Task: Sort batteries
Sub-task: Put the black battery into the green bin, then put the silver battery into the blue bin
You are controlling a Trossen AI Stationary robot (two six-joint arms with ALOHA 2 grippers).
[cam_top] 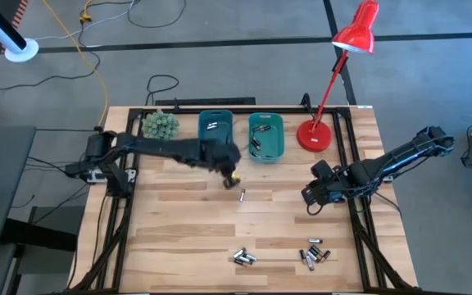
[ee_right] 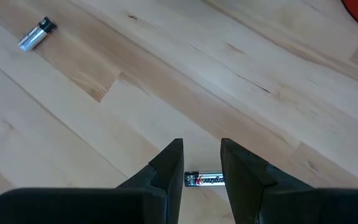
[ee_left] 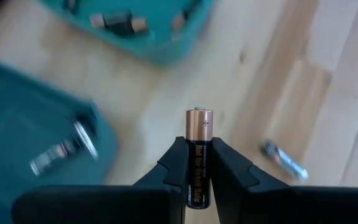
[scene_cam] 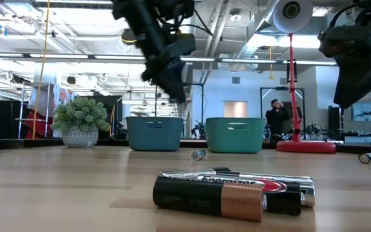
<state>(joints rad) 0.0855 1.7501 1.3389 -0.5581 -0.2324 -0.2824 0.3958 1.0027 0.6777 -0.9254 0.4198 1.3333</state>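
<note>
My left gripper hangs above the table just in front of the dark teal bin and the lighter teal bin, shut on a black battery with a copper end. Both bins hold a few batteries. A silver battery lies on the wood near the left gripper. Two loose heaps of batteries lie by the near edge. My right gripper stands open at the right, above a silver battery with a black end lying on the table, clear of it. My left gripper pinches the battery's black body between its two fingers, which lie along the battery. The copper end sticks out past the fingertips. The gripper slants downward, and the battery is lifted clear of the table.
A red desk lamp stands at the back right beside the lighter bin. A small potted plant sits at the back left. Bare wood lies between the bins and the heaps. A person stands in the room beyond.
</note>
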